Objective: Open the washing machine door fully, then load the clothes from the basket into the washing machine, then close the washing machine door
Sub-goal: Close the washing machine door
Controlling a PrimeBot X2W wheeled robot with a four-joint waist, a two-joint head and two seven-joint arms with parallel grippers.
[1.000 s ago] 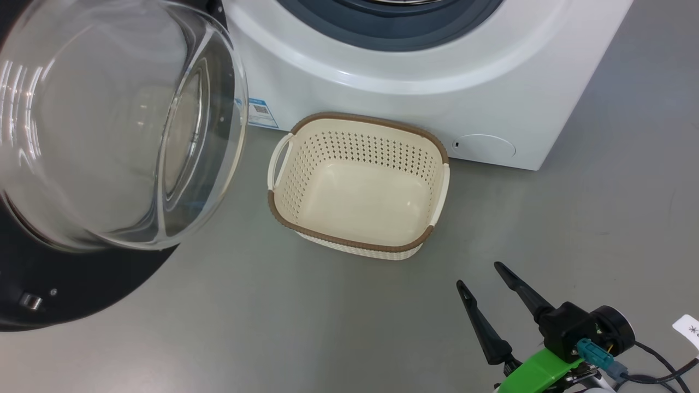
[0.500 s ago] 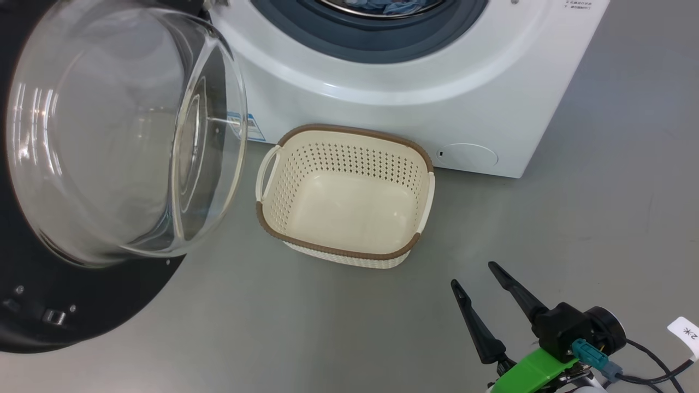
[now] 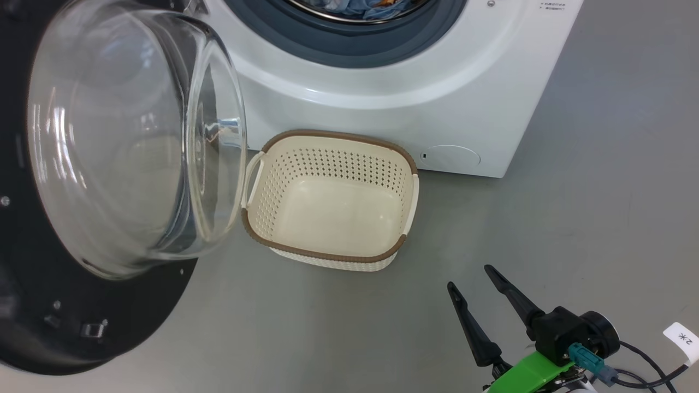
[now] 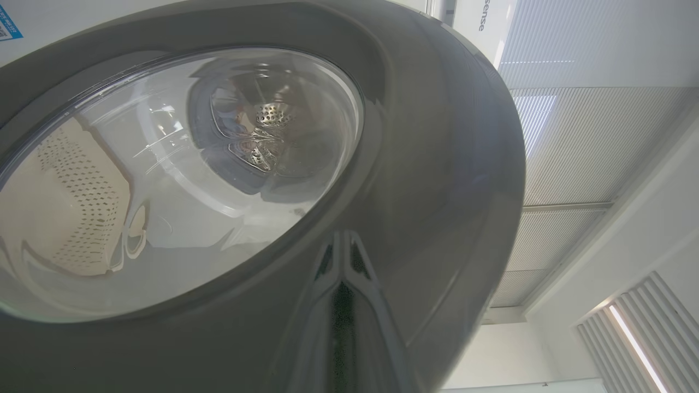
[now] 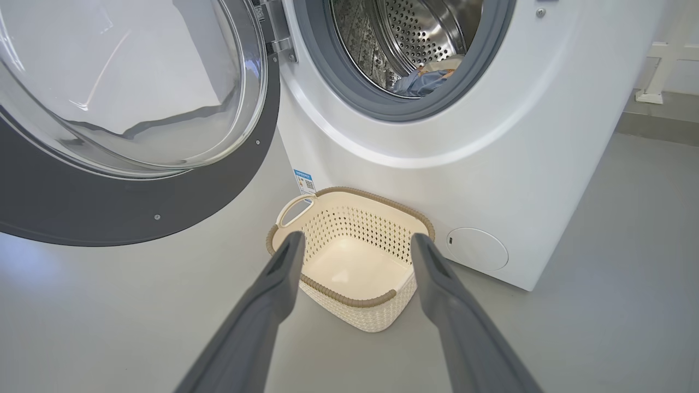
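**Door swung wide, basket bare, clothes in the drum**

At the far left, the washing machine door (image 3: 136, 147) stands swung out from the machine. Its clear glass bowl bulges toward the head camera, and its glossy black rim runs down to that view's lower left corner. The left wrist view looks at the door's outer face. There the left gripper (image 4: 342, 289) has its two fingers pressed together, tips against the dark rim just below the glass. Whether they pinch any part of the door I cannot tell.

Next comes the basket (image 3: 327, 255), sitting on the grey floor (image 3: 600, 229) close against the foot of the washing machine (image 3: 382, 109). It lies below the drum opening, toward the front's left corner, just right of the blue label sticker (image 5: 304, 182). Its cream bottom is bare. In the head view its left handle sits behind the edge of the glass bowl.

Above it, past the grey gasket (image 5: 349, 93), the clothes (image 5: 420, 82) lie low in the steel drum (image 5: 415, 33), light-blue fabric with a touch of orange.

At the right, the right gripper (image 3: 468, 275) hangs above the floor, well apart from the basket. Its fingers are spread wide and hold nothing. In its own wrist view they frame the basket.
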